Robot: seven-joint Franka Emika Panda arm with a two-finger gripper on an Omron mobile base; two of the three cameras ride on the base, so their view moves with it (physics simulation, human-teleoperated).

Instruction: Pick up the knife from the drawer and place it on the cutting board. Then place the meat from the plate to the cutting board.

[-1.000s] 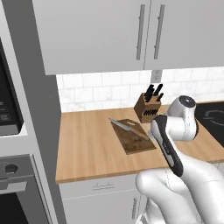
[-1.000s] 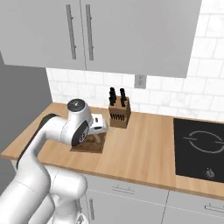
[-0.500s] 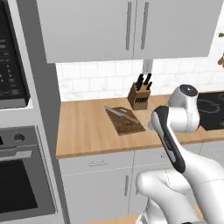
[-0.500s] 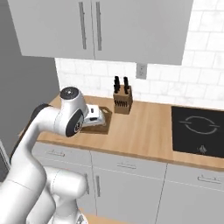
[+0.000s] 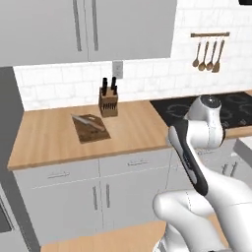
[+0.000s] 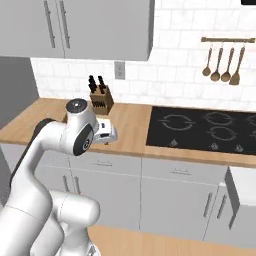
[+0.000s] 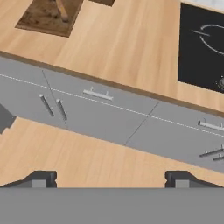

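The dark brown cutting board [image 5: 90, 130] lies on the wooden counter, left of the cooktop. The knife [image 5: 88, 121] rests diagonally across it, silver blade up. In the hand view the board [image 7: 43, 17] sits at the top left, with part of the knife [image 7: 61, 9] on it. My gripper [image 7: 111, 179] is open and holds nothing; it hangs in front of the counter's edge, looking down at the drawer fronts. My white hand [image 6: 104, 131] shows in front of the counter, right of the board. The plate and the meat are out of view.
A tan knife block [image 5: 108, 103] stands behind the board by the wall. A black cooktop [image 6: 205, 127] fills the counter's right part, with utensils hanging [image 6: 221, 62] above it. Closed drawers with bar handles [image 7: 98, 94] run under the counter. Upper cabinets [image 5: 88, 27] hang overhead.
The whole scene has shifted: the base has backed away and moved right, so the cooktop and lower cabinets come into view. The knife stays on the board. The gripper stays empty.
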